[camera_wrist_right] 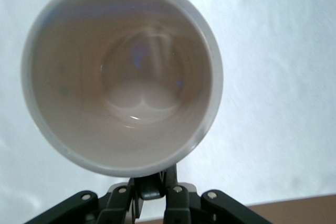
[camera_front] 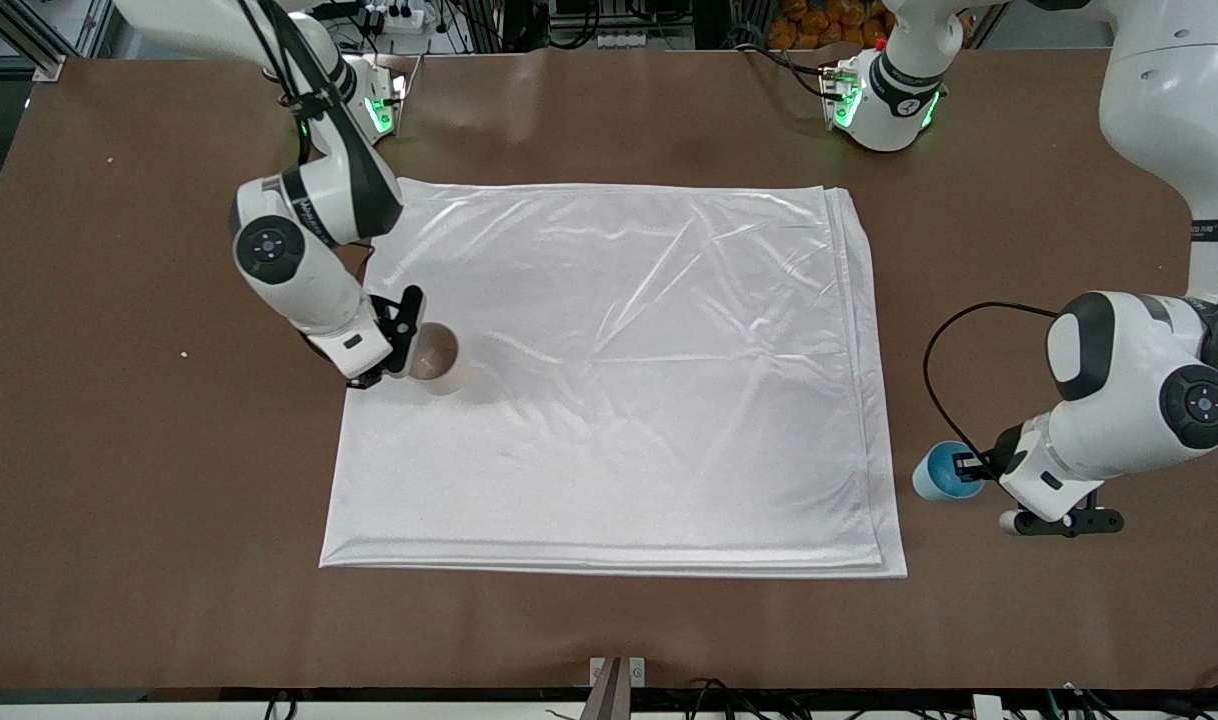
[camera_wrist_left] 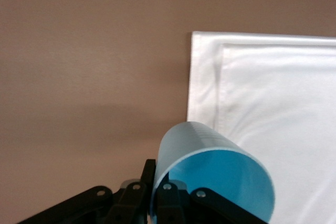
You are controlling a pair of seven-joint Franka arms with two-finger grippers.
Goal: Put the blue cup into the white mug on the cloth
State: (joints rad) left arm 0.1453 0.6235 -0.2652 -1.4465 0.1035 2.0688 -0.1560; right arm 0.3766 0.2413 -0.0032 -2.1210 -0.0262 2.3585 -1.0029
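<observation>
**Both cups held, one at each end of the cloth**

The shiny white cloth (camera_front: pixel 609 380) lies wrinkled on the brown table (camera_front: pixel 119 450). Above it the right gripper (camera_front: pixel 397 340) pinches the cream white mug (camera_front: pixel 434 355) by the handle. Off the cloth's edge, the left gripper (camera_front: pixel 969 468) clamps the light-blue tapered blue cup (camera_front: pixel 941 472)

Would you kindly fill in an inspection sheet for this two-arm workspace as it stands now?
Surface: brown table; two small pale specks toward the right arm's end.
Job's things: cloth spread flat, slightly wrinkled; white mug over the cloth's edge; blue cup off the cloth, over bare table.
Clutter: nothing seen.
Grippers: right gripper shut on the white mug; left gripper shut on the blue cup's rim.
Cables: black cable looping from the left arm's wrist.
Surroundings: power strips and wiring along the table's base edge.
</observation>
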